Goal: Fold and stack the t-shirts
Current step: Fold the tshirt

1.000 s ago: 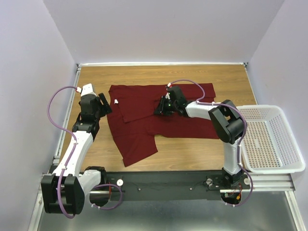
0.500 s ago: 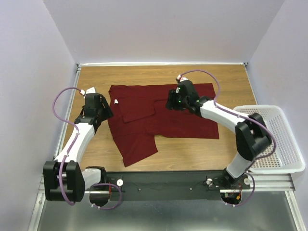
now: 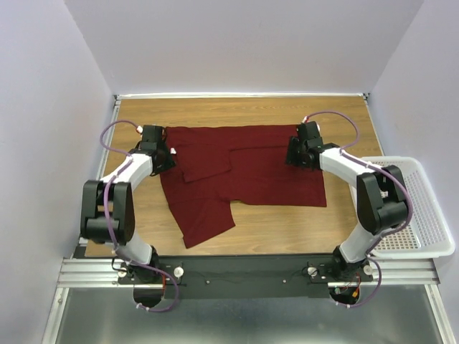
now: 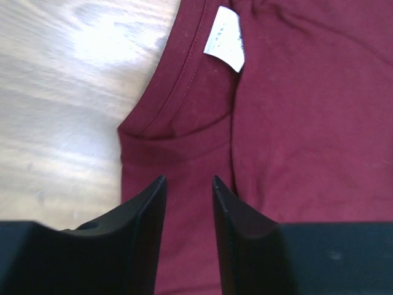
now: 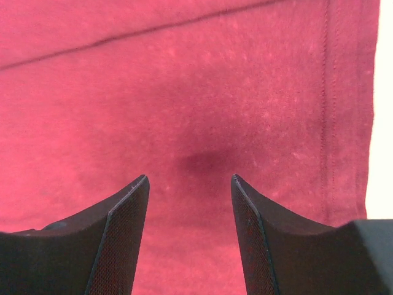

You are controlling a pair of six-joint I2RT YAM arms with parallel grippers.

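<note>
One dark red t-shirt (image 3: pixel 244 168) lies spread on the wooden surface (image 3: pixel 287 111), partly folded, with one panel lapped over its middle and one flap trailing toward the near left; one white mesh basket (image 3: pixel 387 160) sits well apart at the right edge; two arms work over the cloth. The left arm bends at its elbow near the left rail and reaches to the shirt's far left edge; its fingers (image 4: pixel 152 206) point down over the collar (image 4: pixel 178 80), just short of one white label (image 4: pixel 224 38), parted by a narrow gap and holding nothing. The right arm bends beside the basket and reaches to the shirt's far right part; its fingers (image 5: pixel 126 215) are spread wider above flat cloth beside the stitched hem (image 5: pixel 325 92), also empty; whether either pair touches the cloth cannot be told.
</note>
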